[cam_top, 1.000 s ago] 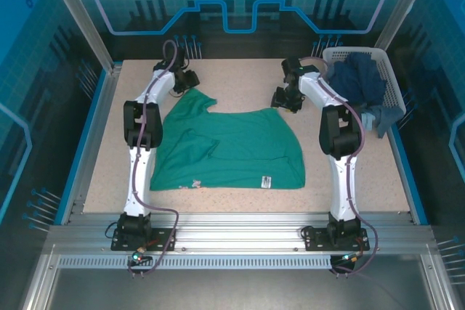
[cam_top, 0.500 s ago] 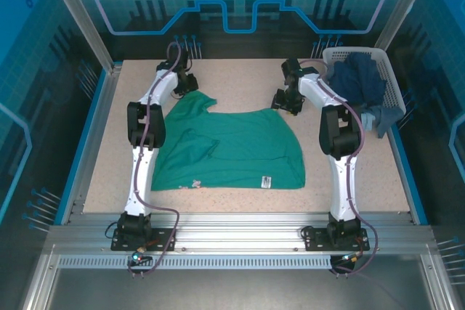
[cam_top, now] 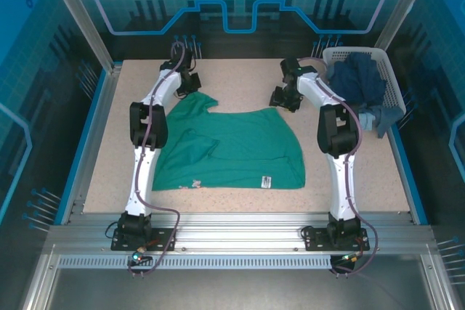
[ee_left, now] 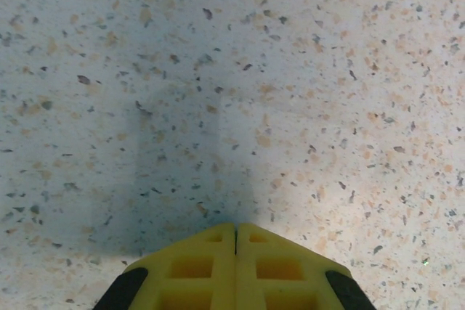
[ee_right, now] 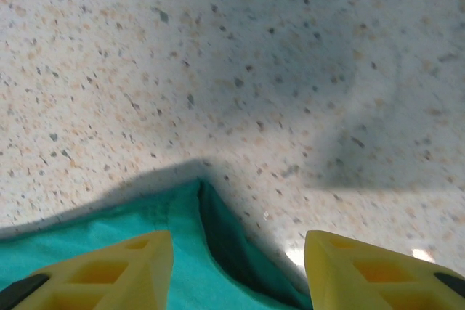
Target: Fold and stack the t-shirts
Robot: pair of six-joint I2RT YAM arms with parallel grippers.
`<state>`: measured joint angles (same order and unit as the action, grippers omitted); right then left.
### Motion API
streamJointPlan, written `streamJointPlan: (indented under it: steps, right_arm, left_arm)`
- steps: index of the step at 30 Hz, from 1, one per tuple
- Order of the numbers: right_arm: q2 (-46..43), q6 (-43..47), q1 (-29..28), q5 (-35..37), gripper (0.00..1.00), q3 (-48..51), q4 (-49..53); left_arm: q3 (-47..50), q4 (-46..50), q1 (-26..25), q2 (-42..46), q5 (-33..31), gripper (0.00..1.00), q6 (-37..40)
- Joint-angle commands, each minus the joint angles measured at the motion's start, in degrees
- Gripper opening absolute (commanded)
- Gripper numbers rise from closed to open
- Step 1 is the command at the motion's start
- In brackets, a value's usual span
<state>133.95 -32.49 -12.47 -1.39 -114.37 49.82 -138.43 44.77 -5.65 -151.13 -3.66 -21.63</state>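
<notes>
A teal-green t-shirt [cam_top: 232,147] lies spread across the middle of the table, its small white label [cam_top: 266,181] near the front hem. Dark navy t-shirts [cam_top: 357,81] are piled in the white basket [cam_top: 391,70] at the back right. My left gripper [cam_top: 191,82] is at the shirt's back left corner; in the left wrist view its yellow fingers [ee_left: 235,226] are pressed together over bare table, with that corner pinched between them. My right gripper [cam_top: 282,99] stands open at the shirt's back right corner, and that teal corner [ee_right: 196,230] lies between its fingertips [ee_right: 236,241].
The speckled table [cam_top: 247,78] has bare room behind the shirt and along the front edge. A blue rim [cam_top: 81,157] borders both sides. A navy sleeve [cam_top: 383,117] hangs over the basket's near side.
My left gripper has closed from open to shut and drifted slightly toward the front of the table. The right gripper has stayed open at the shirt's corner.
</notes>
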Motion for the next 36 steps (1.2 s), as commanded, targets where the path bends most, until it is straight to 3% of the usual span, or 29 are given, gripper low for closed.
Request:
streamJointPlan:
  steps: [1, 11, 21, 36]
  right_arm:
    - [2.76, 1.08, -0.97, -2.2, 0.49, -3.01, 0.47]
    - [6.12, 0.41, -1.43, -1.67, 0.34, -6.6, 2.96]
    - [3.77, -0.05, -1.85, -0.28, 0.01, -7.27, 2.71]
    - [-3.56, 1.96, -2.58, 0.28, 0.0, -1.17, 0.11]
  left_arm:
    - [-0.36, 1.18, -0.67, 3.68, -0.34, 0.0, 1.62]
    - [3.58, -0.74, -1.37, 8.58, -2.67, 0.0, 1.55]
    - [6.38, -1.27, -1.9, 12.53, -3.3, 0.0, 4.17]
    - [22.24, -2.02, -2.61, 26.63, -1.75, 0.0, 4.93]
